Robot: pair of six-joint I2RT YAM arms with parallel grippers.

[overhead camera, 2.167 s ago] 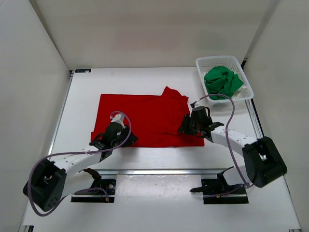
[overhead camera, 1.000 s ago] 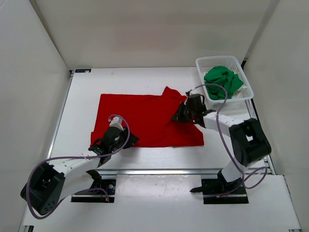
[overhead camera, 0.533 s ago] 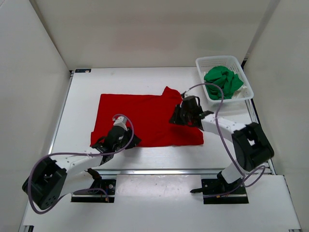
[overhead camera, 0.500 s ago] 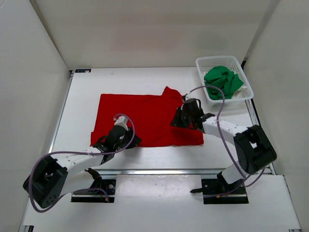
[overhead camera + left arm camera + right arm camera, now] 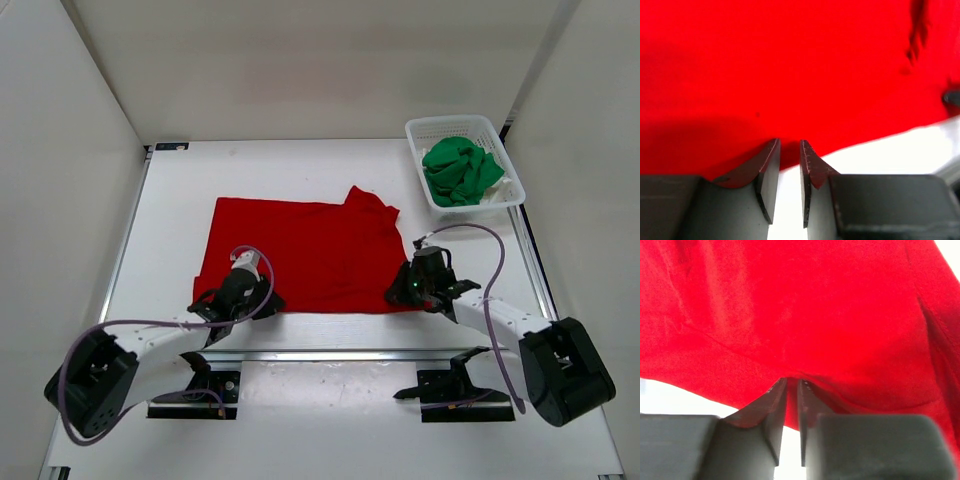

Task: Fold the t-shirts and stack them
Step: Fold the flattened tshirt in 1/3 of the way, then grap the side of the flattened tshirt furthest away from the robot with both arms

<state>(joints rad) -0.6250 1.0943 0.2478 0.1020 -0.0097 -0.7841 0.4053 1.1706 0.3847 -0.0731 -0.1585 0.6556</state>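
**Red shirt pinched at two spots along its near edge**

The red t-shirt (image 5: 305, 255) lies spread almost flat across the middle of the white worktop (image 5: 300, 170). One sleeve juts toward the far right, and the long hem runs along the side nearest my bases. My left gripper (image 5: 789, 150) sits on the hem, well in from its near-left corner. Its jaws are drawn to a narrow slit with the red edge caught between the tips, and bare worktop shows just below them. My right gripper (image 5: 791, 387) works the near-right corner the same way, its jaws all but together on the hem. The cloth there rises in soft creases away from the fingertips (image 5: 776, 392).

From above, both my arms reach in low from the near edge, each to its own spot on that hem, with the shirt's body stretching away from them. The green t-shirt (image 5: 460, 170) sits bundled in the white mesh basket (image 5: 450, 120) at the far right corner of the worktop, well apart from the red one.
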